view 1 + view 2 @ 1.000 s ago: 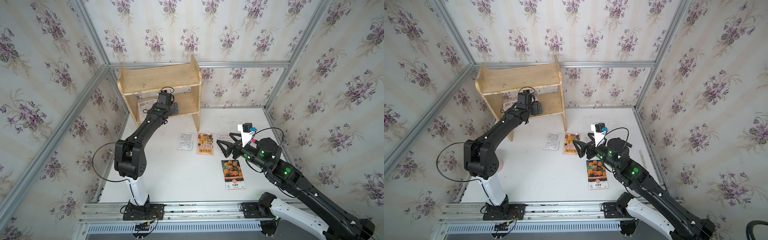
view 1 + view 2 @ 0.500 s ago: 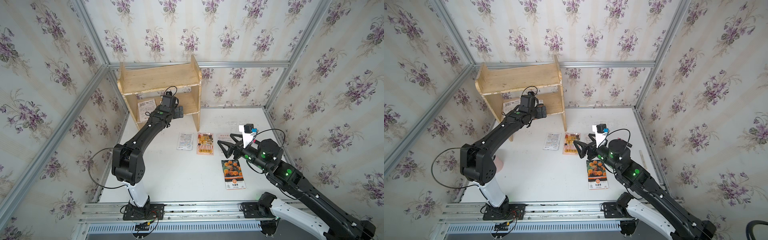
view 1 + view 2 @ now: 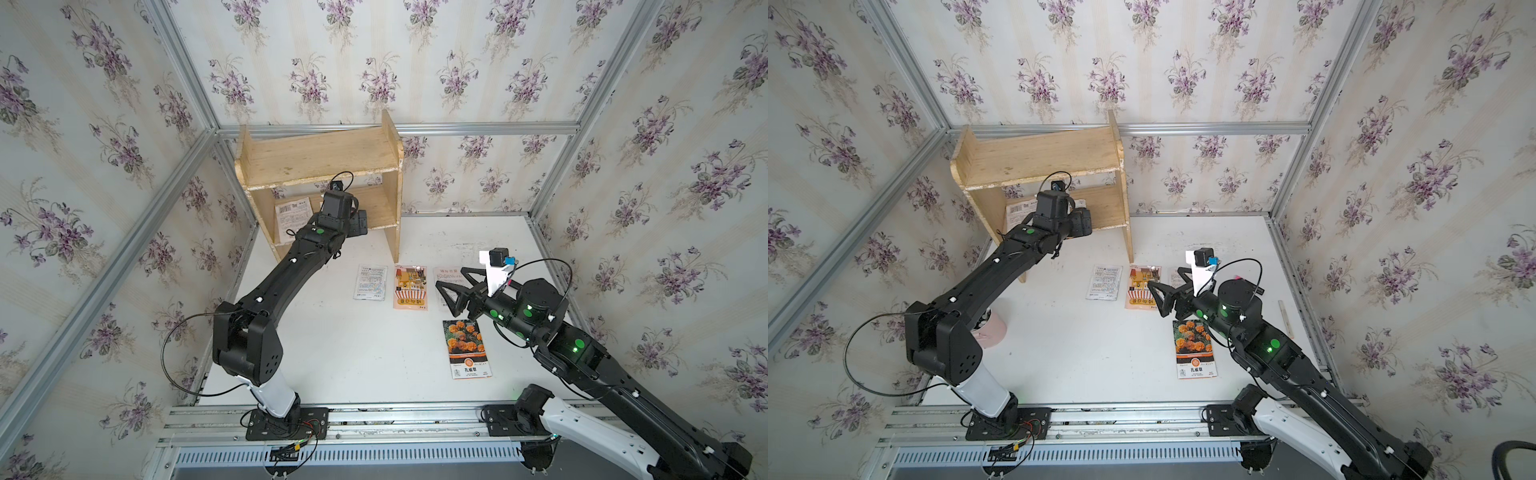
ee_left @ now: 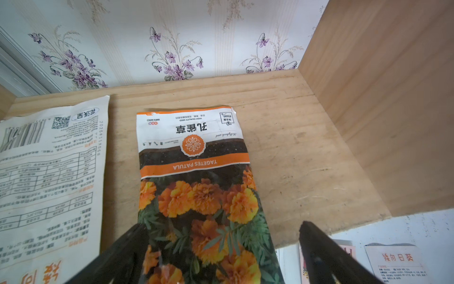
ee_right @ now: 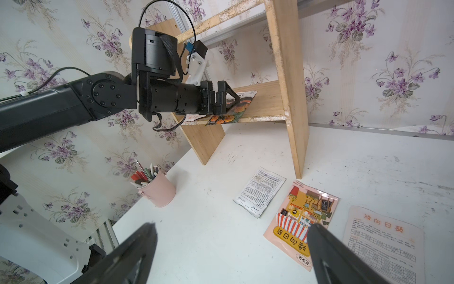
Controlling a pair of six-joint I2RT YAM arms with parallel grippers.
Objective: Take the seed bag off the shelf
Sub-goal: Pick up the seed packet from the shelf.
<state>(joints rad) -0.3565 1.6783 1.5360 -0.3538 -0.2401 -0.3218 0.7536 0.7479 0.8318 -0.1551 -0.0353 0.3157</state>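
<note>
Orange marigolds on the seed bag (image 4: pixel 196 172), and it sits right between the spread-apart fingers of the left end effector (image 4: pixel 223 225). One fingertip (image 4: pixel 132 241) overlaps the bag's edge, can't tell if it's touching. The bag lies flat on the lower board of the wooden shelf (image 4: pixel 307 152), near end poking past the front edge. Off to one side on the same board is a white printed packet (image 4: pixel 49 172). The right end effector (image 5: pixel 232 226) is wide apart too, gripping nothing, hovering over the white bench (image 5: pixel 208 196). A yellow striped packet (image 5: pixel 302 221) lies just ahead of it, and a pink pen cup (image 5: pixel 159 194) sits further off.
</note>
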